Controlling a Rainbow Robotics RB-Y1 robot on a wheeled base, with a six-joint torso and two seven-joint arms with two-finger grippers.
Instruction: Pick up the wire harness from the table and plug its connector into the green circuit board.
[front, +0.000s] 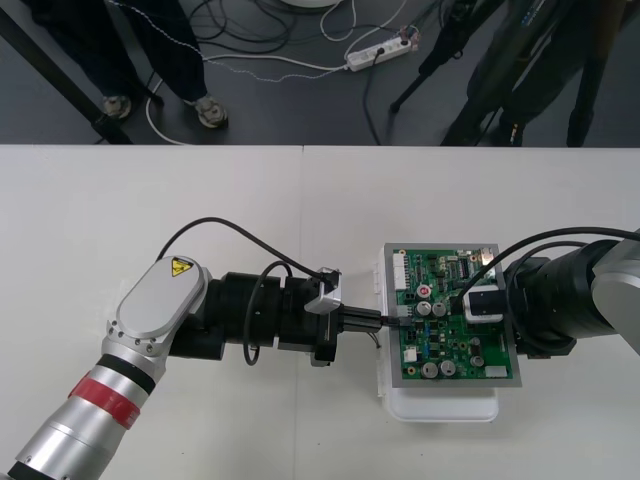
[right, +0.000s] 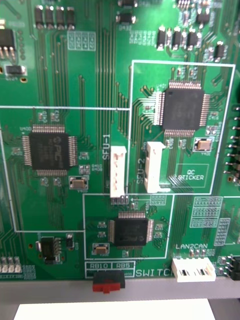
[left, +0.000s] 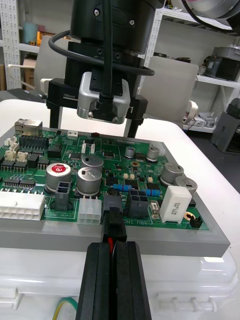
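The green circuit board (front: 450, 340) sits on its white base (front: 445, 405) at the table's right. My left gripper (front: 385, 318) reaches the board's left edge. In the left wrist view, the left gripper (left: 114, 246) is shut on the harness's black plug (left: 114, 229), with a red wire between the fingers. The plug's tip touches a black socket (left: 113, 202) at the board's edge; I cannot tell whether it is seated. A green wire (left: 62, 306) trails below the fingers. My right gripper (front: 482, 300) is down at the board's right edge, its fingers (left: 52, 117) standing far apart.
Tall capacitors (left: 90, 180) and a white connector (left: 90, 214) stand close beside the socket. A white block (left: 175, 204) lies on its other side. The pale table (front: 200, 210) stretches bare left of the board. Dark floor with cables lies past its far edge.
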